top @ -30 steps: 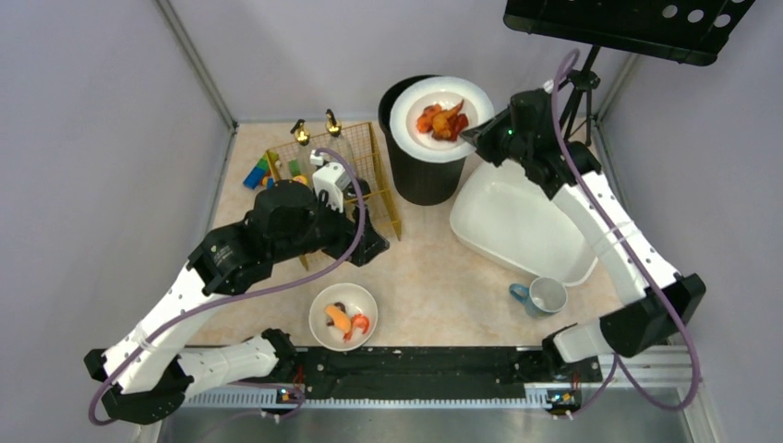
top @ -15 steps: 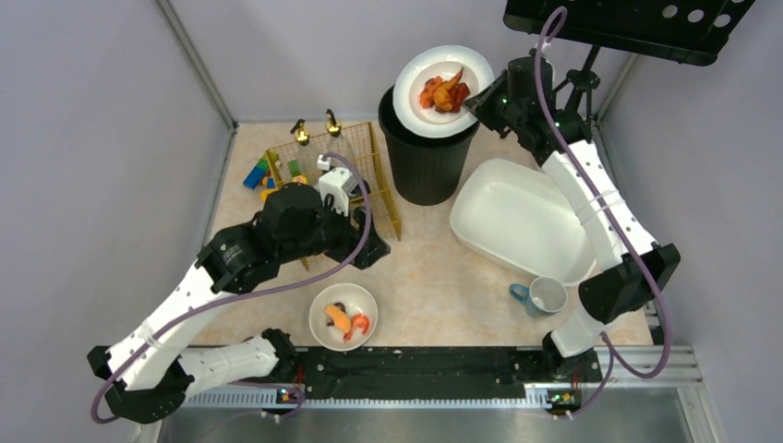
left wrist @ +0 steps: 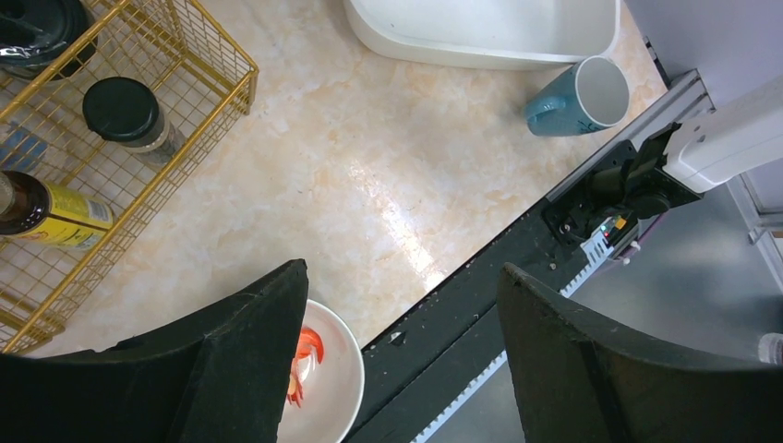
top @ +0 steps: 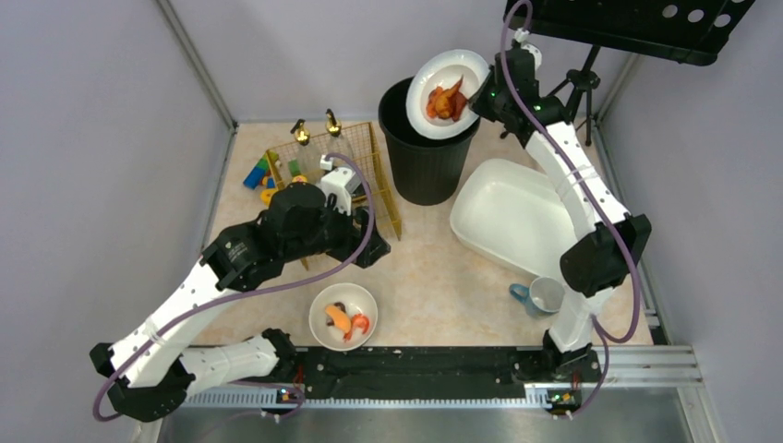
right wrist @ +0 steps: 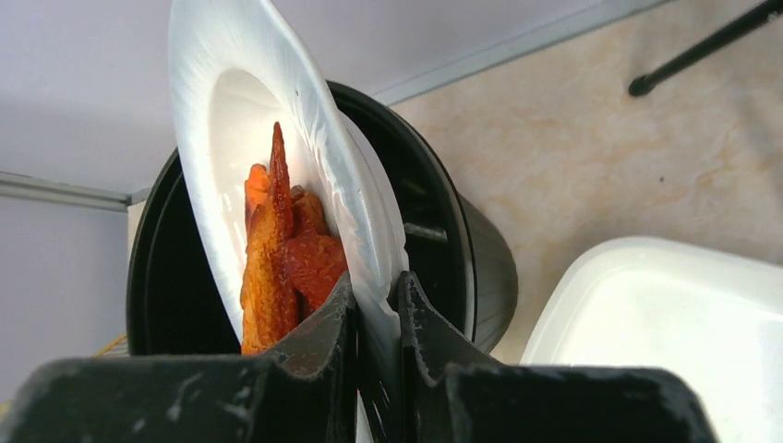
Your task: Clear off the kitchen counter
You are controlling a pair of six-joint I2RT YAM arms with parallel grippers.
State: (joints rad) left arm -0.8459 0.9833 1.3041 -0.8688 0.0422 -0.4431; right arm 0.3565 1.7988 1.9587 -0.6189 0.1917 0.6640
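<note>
Right wrist: round glossy plate (right wrist: 222,120), marbled beige kitchen counter (right wrist: 591,157).

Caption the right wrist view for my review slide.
Right fingers pinch the rim of a white plate of orange-red food scraps, tilted over a black bin.

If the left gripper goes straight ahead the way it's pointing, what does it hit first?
The left gripper would probably meet bare kitchen counter, towards the white tub and mug; depth is unclear.
</note>
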